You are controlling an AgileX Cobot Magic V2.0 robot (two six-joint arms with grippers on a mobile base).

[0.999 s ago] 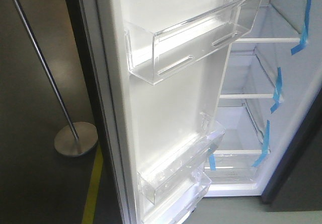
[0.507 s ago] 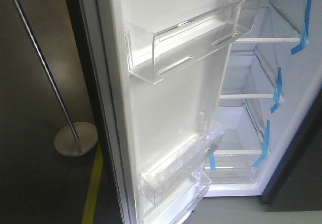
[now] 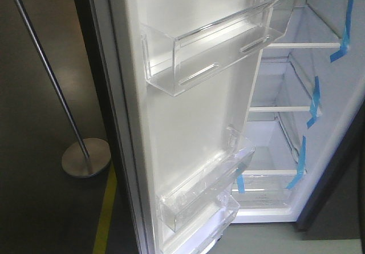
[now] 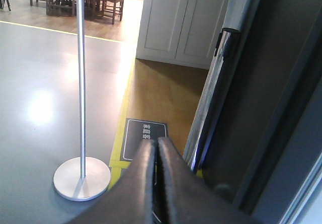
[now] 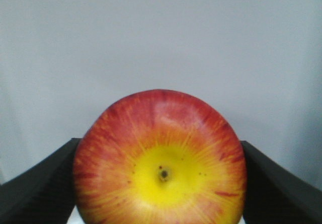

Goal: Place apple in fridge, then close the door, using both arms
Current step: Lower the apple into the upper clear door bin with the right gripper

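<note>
The apple (image 5: 160, 158) sits between the right fingers (image 5: 35, 189), which are opened about as wide as the fruit and press on its two sides. Behind it is only a plain pale surface, so I cannot tell if it is already inside the fridge (image 3: 296, 45). The front view shows neither the apple nor an arm on the shelves.

The skin is glossy and the hold is only on the sides, so a quick move or a bump on a shelf edge could make it slip out. Once put down on a glass shelf, a round apple may roll toward the near edge and fall.

The door (image 3: 188, 123) stands wide open on the left. The left fingers (image 4: 141, 183) are pressed together with nothing in them, near the door's outer edge. If they push the door before the right arm is out, it would be caught. The pole (image 4: 80, 73) stands well beyond them, off to the left.
</note>
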